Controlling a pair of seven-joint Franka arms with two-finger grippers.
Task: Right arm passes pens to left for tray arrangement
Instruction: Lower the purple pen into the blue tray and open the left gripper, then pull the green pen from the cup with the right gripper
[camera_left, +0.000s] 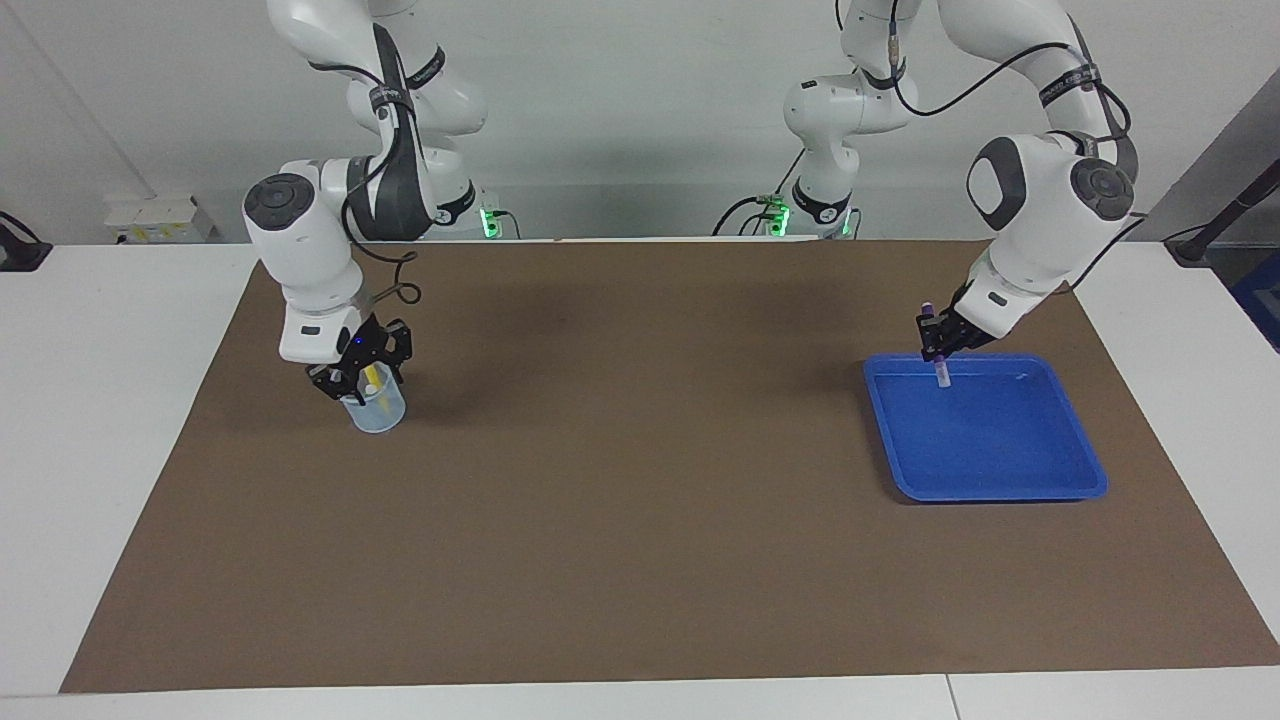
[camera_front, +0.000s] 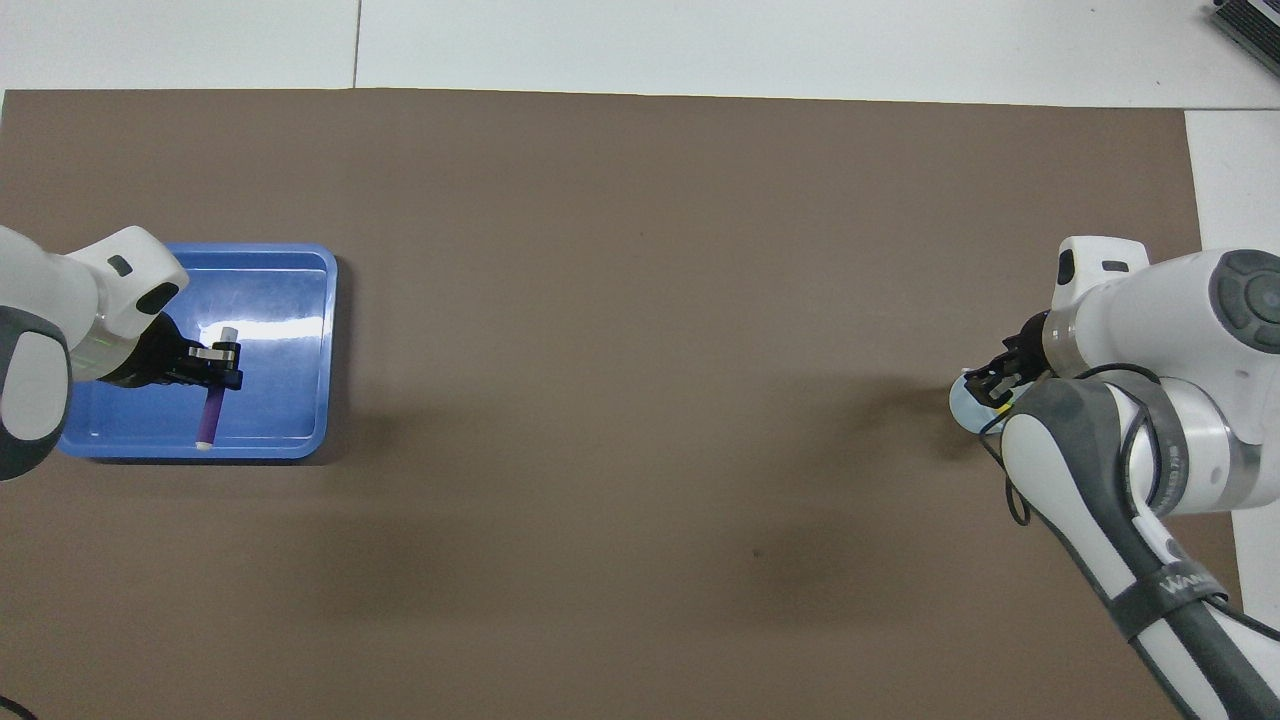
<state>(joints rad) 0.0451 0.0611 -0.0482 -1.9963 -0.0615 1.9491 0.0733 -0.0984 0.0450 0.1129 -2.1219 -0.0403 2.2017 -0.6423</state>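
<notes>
Left hand (camera_left: 938, 340) is what I look at first: it is closed on the purple pen (camera_left: 938, 352) and hangs over the tray (camera_left: 1000, 470), above the middle of it, front to back. It holds the pen near its pale end, nearly level, with that end pointing away from the robots. The pen does not touch the tray floor.

Right hand (camera_left: 360, 375) is at the cup (camera_left: 377, 408), a small translucent one that stands on the brown mat (camera_left: 640, 500) toward the right arm's end of the counter. Its fingers reach down to the rim, and a yellow pen (camera_left: 372, 377) shows between them. If they are closed on it, I cannot tell. Of a green pen I see nothing sure inside the cup.

About the handling, I judge the pens light and stiff, with a smooth round plastic body that can slip or roll. I would take each one across the barrel, near the middle or a little above, so that a free end remains for the other hand at the passing. The tray is shallow, so a dropped pen may roll to the rim. It is better to lower it and lay it flat.
</notes>
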